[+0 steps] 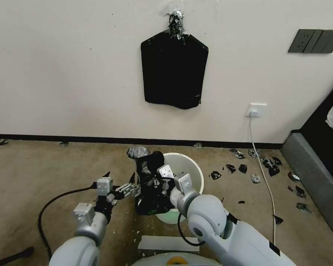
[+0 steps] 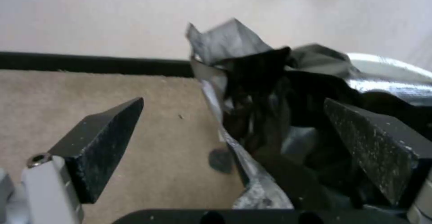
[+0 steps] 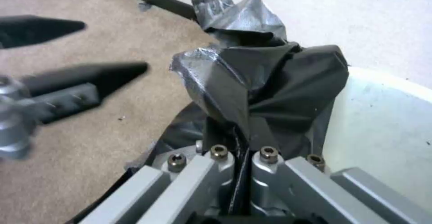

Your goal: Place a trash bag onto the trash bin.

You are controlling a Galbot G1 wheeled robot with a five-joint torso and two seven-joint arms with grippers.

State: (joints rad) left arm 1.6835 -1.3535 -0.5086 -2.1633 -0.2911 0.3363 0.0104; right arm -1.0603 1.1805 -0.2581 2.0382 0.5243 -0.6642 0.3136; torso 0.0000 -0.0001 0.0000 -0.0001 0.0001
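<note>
The cream-white trash bin [image 1: 190, 173] stands on the carpet in front of the wall. The crinkled black trash bag [image 1: 148, 186] is bunched in a heap over the bin's left rim and hangs down its outer wall. My right gripper [image 1: 157, 181] is shut on the bag, its fingertips buried in the plastic [image 3: 261, 92]; the bin's inside [image 3: 382, 122] lies just beside it. My left gripper [image 1: 120, 176] is open just left of the bag. In the left wrist view the bag [image 2: 265, 92] lies against one of the spread fingers [image 2: 373, 146].
A flat black bag pack [image 1: 174, 70] hangs on the wall above. Torn black scraps [image 1: 264, 164] and a white cable [image 1: 264, 181] lie on the carpet to the right, beside grey furniture [image 1: 318, 184]. A white strip [image 1: 168, 243] lies near my base.
</note>
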